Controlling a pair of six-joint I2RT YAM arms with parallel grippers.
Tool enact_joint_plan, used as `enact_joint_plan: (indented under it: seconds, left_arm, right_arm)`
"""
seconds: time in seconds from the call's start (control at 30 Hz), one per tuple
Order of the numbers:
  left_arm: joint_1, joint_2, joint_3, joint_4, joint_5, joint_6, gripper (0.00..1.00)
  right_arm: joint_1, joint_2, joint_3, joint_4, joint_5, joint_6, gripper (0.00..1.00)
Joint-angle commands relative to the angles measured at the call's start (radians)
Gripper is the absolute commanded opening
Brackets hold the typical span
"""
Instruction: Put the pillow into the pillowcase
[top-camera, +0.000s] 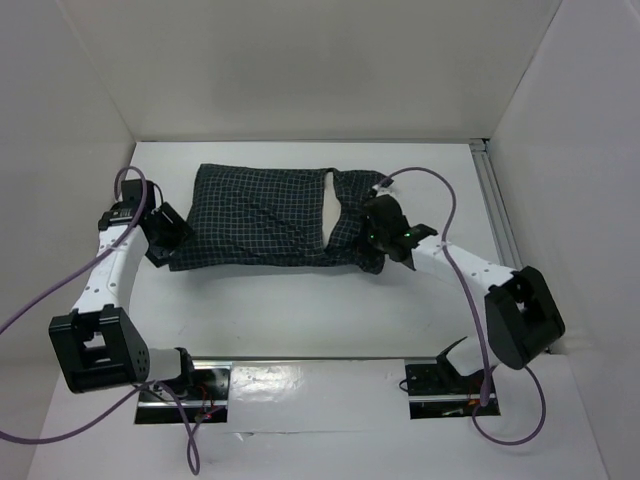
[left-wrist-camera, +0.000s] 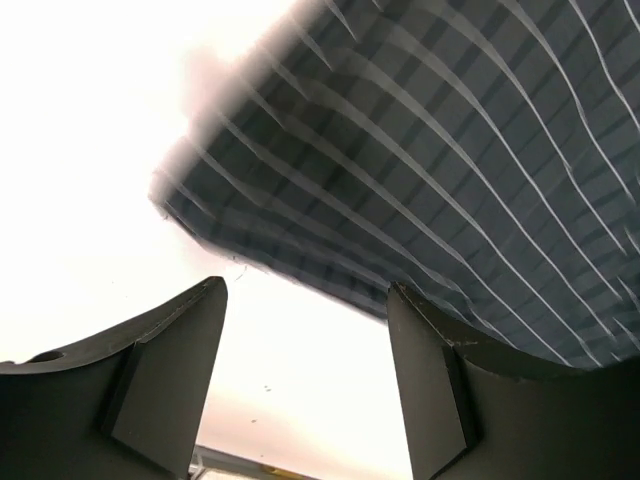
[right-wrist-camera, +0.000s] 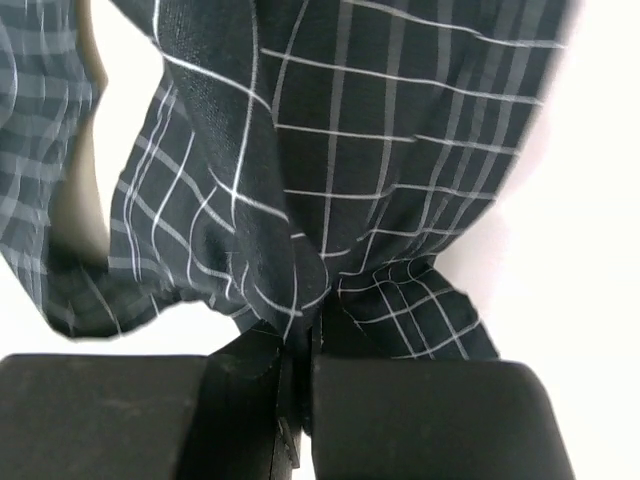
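Note:
The dark checked pillowcase lies flat across the middle of the table, filled out by the pillow, of which only a cream strip shows through a gap near the right end. My right gripper is shut on a bunched fold of the pillowcase at its right end. At the left end my left gripper stands open, its fingers just short of the pillowcase's edge, nothing between them.
White walls enclose the table on the left, back and right. A metal rail runs along the right edge. Purple cables loop over both arms. The two arm bases sit at the near edge.

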Motion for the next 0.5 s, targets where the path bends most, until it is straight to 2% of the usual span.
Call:
enact_joint_plan:
  seconds: [0.0,0.1,0.2,0.23,0.3,0.33,0.43,0.47]
  left_arm:
    - [0.013,-0.042,-0.038,-0.007,0.038,0.029,0.78]
    - [0.033,-0.068,-0.066,0.002,0.027,0.029,0.79]
    - [0.047,-0.068,-0.087,0.002,0.079,0.029,0.82]
    - [0.047,-0.068,-0.112,0.016,0.095,0.029,0.82]
    - [0.047,-0.068,-0.139,0.016,0.116,0.016,0.83]
    - [0.047,-0.068,-0.167,0.025,0.116,0.006,0.85]
    - [0.056,-0.087,-0.205,0.058,0.116,0.006,0.86]
    - [0.056,-0.087,-0.205,0.069,0.116,0.006,0.86]
  right_arm:
    - [-0.082,-0.104,-0.026,0.004,0.11,0.006,0.0]
    - [-0.128,-0.125,-0.055,-0.021,0.101,-0.005,0.0]
    - [-0.153,-0.146,-0.078,-0.021,0.081,-0.014,0.02]
    - [-0.165,-0.147,-0.078,-0.021,0.049,-0.014,0.16]
    - [-0.165,-0.147,-0.064,-0.036,0.036,-0.014,0.65]
    - [-0.165,-0.156,-0.053,-0.045,0.036,-0.014,0.82]
    - [-0.183,-0.203,-0.029,-0.088,0.059,-0.023,0.93]
    - [-0.193,-0.217,-0.029,-0.097,0.059,-0.032,0.93]
